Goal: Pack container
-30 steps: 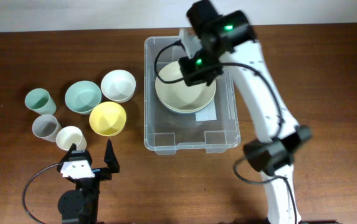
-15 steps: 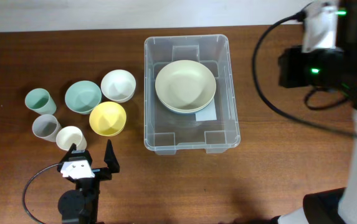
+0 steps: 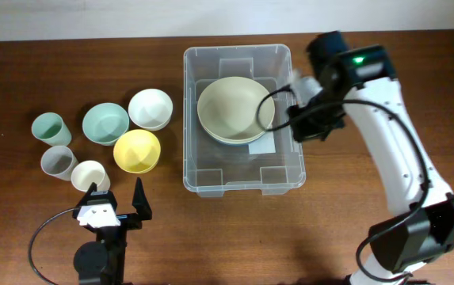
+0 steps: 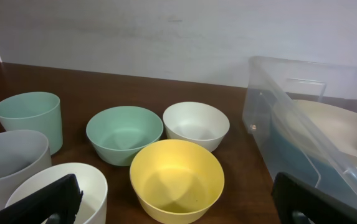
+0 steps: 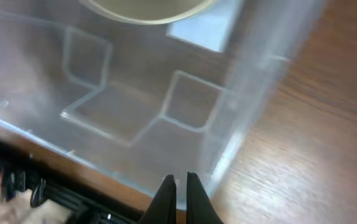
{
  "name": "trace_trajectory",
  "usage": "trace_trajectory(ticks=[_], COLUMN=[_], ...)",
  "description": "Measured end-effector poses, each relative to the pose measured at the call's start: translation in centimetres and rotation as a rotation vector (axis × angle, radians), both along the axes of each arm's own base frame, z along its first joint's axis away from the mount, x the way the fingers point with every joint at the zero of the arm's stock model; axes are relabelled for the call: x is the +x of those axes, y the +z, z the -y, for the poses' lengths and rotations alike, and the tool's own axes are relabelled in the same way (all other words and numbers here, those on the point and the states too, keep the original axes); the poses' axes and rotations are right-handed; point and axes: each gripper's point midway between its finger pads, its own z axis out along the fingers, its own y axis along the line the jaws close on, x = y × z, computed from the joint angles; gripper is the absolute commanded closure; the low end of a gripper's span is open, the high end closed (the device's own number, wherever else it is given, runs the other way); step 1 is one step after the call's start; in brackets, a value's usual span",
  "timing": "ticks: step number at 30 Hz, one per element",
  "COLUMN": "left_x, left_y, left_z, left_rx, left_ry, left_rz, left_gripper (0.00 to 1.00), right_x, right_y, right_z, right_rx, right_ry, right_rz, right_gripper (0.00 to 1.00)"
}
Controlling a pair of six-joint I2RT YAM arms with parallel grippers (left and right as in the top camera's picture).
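Observation:
The clear plastic container (image 3: pixel 243 184) stands mid-table with a large cream bowl (image 3: pixel 235 109) lying in it. My right gripper (image 3: pixel 300 119) hangs over the container's right rim, beside the bowl. In the right wrist view its fingers (image 5: pixel 181 182) are shut and empty above the container's wall (image 5: pixel 240 118), with the bowl's edge (image 5: pixel 147 9) at the top. My left gripper (image 3: pixel 116 203) is open and empty near the front edge. In the left wrist view its fingers (image 4: pixel 178 210) frame a yellow bowl (image 4: pixel 177 177), and the container (image 4: pixel 271 118) is at the right.
Left of the container are a yellow bowl (image 3: pixel 137 150), a teal bowl (image 3: pixel 105 123), a white bowl (image 3: pixel 150 108), a mint cup (image 3: pixel 47 127), a grey cup (image 3: pixel 58 161) and a cream cup (image 3: pixel 89 175). The wall runs along the table's far edge.
My right arm left the cream bowl in the container, swung out to the far right, then came back to the container's right rim. The left arm has not moved.

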Motion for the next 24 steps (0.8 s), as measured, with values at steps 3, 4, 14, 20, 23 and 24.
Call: trace_trajectory(ticks=[3,4,14,20,23,24], left_x=[0.0,0.0,0.0,0.0,0.0,0.0], left_y=[0.0,0.0,0.0,0.0,0.0,0.0], left_z=[0.0,0.0,0.0,0.0,0.0,0.0], left_rx=[0.000,0.000,0.000,0.000,0.000,0.000], left_ry=[0.000,0.000,0.000,0.000,0.000,0.000], left_rz=[0.000,0.000,0.000,0.000,0.000,0.000], left_gripper=[0.00,0.00,0.00,0.00,0.00,0.00], right_x=[-0.9,-1.1,1.6,1.6,1.6,1.7], right_y=[-0.2,-0.4,-7.2,-9.2,-9.2,-9.2], right_z=[-2.5,-3.6,-5.4,-5.4,-5.5,-5.5], right_rx=[0.008,0.007,-0.045,-0.062,-0.061,-0.061], right_ry=[0.092,0.132,0.168,0.168,0.169,0.168], right_rz=[0.008,0.017,-0.060,-0.110,-0.109,-0.108], right_gripper=[0.96,0.96,0.96,0.96,0.96,0.96])
